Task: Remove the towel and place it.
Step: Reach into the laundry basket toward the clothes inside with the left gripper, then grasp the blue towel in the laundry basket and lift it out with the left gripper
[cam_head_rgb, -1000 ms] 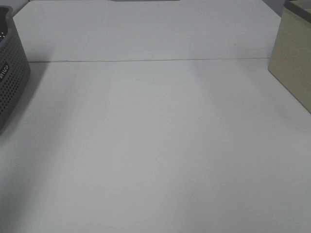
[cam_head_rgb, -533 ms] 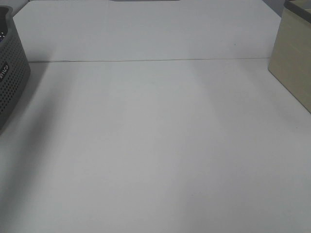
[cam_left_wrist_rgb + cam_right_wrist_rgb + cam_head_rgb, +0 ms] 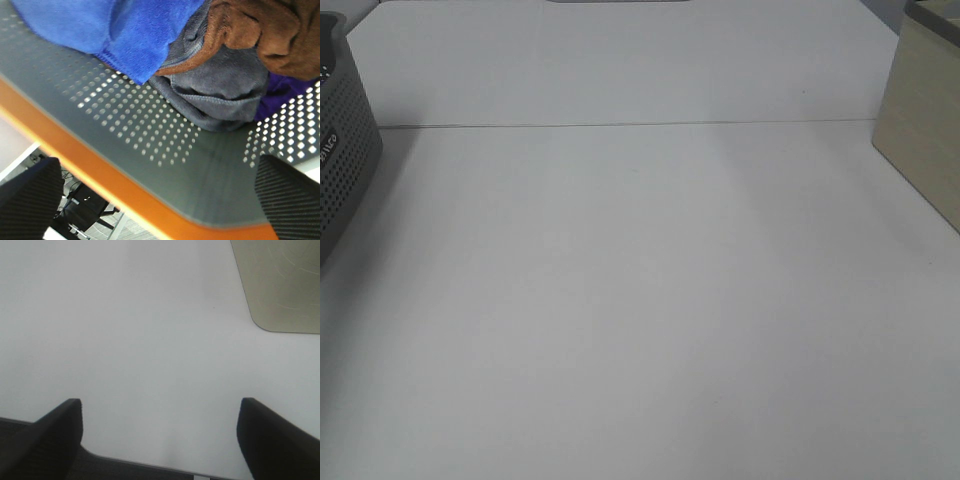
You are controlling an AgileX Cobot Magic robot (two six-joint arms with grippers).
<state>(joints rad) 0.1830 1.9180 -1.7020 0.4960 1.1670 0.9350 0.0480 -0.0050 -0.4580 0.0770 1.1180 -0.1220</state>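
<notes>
On the white table (image 3: pixel 640 300) we see one grey perforated basket (image 3: pixel 345 170) and, well apart from it at the opposite edge, one beige box (image 3: pixel 925 130); we cannot see inside the box. The basket holds four cloths: the blue towel (image 3: pixel 125 30), with a brown cloth (image 3: pixel 260 30), a grey cloth (image 3: pixel 220 95) and a purple cloth (image 3: pixel 280 95) bunched beside it. There are two pincers. The left gripper (image 3: pixel 160 192) is near the basket's orange rim, spread wide and empty. The right gripper (image 3: pixel 160 435) is away from the basket, spread wide over the table.
</notes>
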